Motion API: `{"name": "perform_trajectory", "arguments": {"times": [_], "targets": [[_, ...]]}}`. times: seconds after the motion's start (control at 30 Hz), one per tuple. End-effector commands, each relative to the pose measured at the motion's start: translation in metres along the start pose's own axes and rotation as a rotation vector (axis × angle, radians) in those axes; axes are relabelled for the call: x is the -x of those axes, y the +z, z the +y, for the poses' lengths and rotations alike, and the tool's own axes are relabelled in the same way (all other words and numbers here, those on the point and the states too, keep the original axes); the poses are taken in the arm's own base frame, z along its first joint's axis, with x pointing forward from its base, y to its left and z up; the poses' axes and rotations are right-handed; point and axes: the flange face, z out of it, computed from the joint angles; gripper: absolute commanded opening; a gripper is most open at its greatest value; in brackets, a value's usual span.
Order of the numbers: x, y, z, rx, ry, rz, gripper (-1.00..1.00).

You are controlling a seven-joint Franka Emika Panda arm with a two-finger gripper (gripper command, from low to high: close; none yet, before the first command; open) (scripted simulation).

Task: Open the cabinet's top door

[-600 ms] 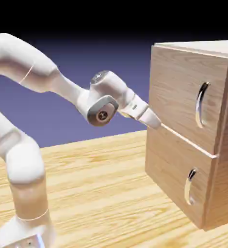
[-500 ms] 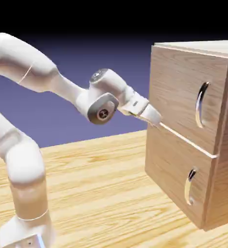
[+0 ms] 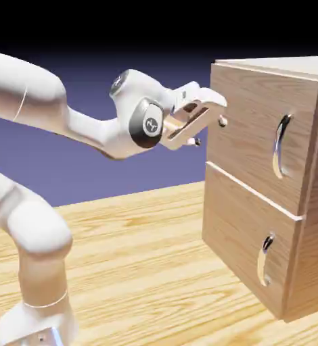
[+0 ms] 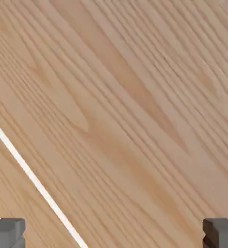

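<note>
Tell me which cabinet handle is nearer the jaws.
The upper door's curved silver handle; the lower handle sits beneath the white seam, farther from the jaws.

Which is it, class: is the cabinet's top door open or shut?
Shut: the top door lies flush against the cabinet, with no gap along its edges.

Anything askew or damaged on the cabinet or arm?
Nothing stands out: top door and lower door look shut, both handles intact. Hand is open, nothing visible between its fingertips.
</note>
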Motion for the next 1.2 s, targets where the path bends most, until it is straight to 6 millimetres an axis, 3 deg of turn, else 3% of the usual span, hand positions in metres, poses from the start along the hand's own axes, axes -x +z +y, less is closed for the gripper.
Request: {"name": "perform_trajectory", "arguments": {"times": [0.0, 0.3, 0.6, 0.87, 1.17], "targets": [[-0.002, -0.003, 0.002, 0.004, -0.051, 0.014, 0.0], [-0.011, -0.026, 0.025, 0.068, -0.493, 0.127, 0.0], [-0.003, -0.033, 0.055, 0.178, -0.911, 0.202, 0.0], [0.015, -0.023, 0.086, 0.299, -1.266, 0.229, 0.0], [0.047, 0.006, 0.12, 0.441, -1.654, 0.212, 0.0]]}}
